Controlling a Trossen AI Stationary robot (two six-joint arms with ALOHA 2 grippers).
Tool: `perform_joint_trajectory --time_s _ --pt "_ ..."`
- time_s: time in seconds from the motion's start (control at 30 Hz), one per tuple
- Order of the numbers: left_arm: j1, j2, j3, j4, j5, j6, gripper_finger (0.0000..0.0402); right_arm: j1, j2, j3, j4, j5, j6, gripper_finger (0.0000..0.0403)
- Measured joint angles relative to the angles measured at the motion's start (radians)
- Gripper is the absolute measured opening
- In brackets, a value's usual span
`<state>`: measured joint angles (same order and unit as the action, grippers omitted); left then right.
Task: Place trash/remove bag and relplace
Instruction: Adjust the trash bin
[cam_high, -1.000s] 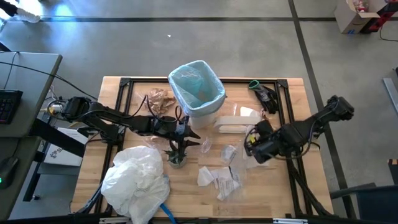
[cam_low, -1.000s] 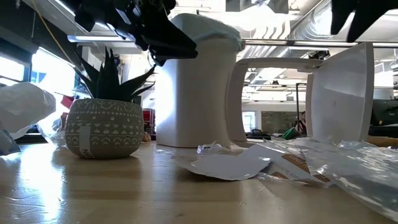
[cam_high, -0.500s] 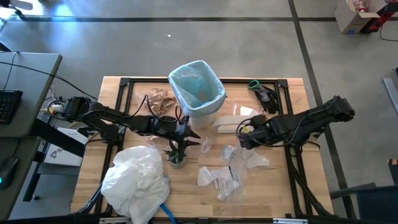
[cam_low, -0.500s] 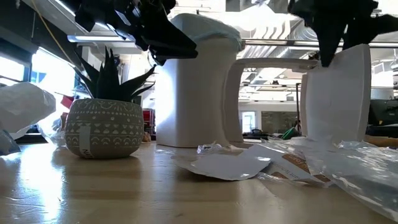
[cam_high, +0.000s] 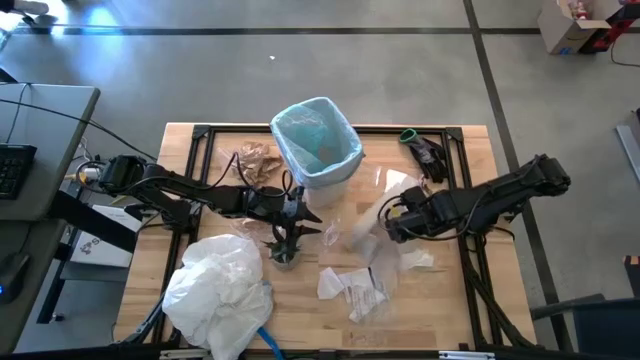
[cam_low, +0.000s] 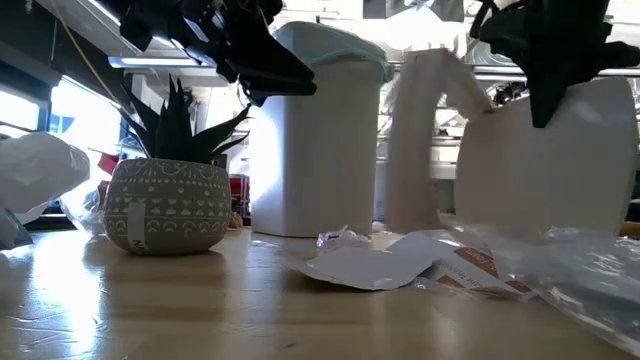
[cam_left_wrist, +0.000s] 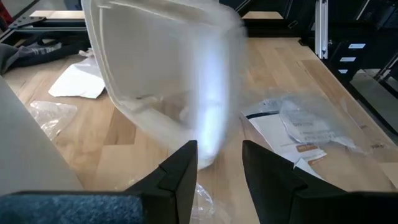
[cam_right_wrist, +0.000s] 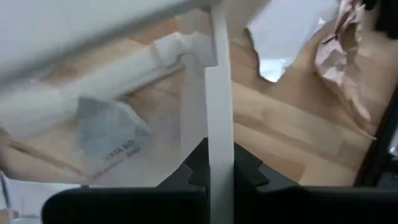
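Right gripper (cam_high: 388, 222) mid-table, near right edge — jaws clamped on thin wall of rigid white plastic piece (cam_high: 362, 222), lifted clear of wood table (cam_high: 190, 140).

Left gripper (cam_high: 300, 212) part-open, empty, above green spiky potted plant (cam_high: 284, 250).

White bin with light-blue liner bag (cam_high: 316, 143) toward far edge.

Advice — keep pinch firm, carry piece high over rim, tip into bag; paper scraps (cam_high: 352, 287) remain near front edge.

The left gripper (cam_high: 297, 212) hangs just beside the white bin (cam_high: 318, 150), on its near left side, jaws partly apart with nothing between them, its arm stretched in level from the table's left edge. The right gripper (cam_high: 392, 218) sits right of the bin, jaws clamped on a thin white edge, arm angled in from the right.
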<state>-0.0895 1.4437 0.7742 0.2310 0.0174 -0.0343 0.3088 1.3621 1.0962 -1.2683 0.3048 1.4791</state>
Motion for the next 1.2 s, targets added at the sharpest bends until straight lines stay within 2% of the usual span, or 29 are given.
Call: perform_joint_trajectory --time_s 0.4,0.57,0.77,1.0,1.2 --pt "-0.003 -0.007 0.000 0.019 0.000 -0.050 0.0113 0.000 -0.005 0.002 0.026 0.037 -0.067 0.0002" --pt "-0.010 -0.049 0.000 0.088 0.050 -0.074 0.0113 0.008 -0.007 0.072 0.019 0.058 -0.151 0.0002" --pt "-0.009 -0.115 0.001 0.135 0.126 -0.146 0.0113 0.013 0.006 0.231 -0.096 0.096 -0.244 0.0001" --pt "-0.028 -0.184 0.044 0.079 0.149 -0.173 0.0113 0.012 0.114 0.509 -0.314 0.075 -0.334 0.0001" --pt "-0.051 -0.236 0.145 -0.049 0.129 -0.134 0.0113 -0.017 0.199 0.736 -0.308 0.064 -0.481 0.0000"
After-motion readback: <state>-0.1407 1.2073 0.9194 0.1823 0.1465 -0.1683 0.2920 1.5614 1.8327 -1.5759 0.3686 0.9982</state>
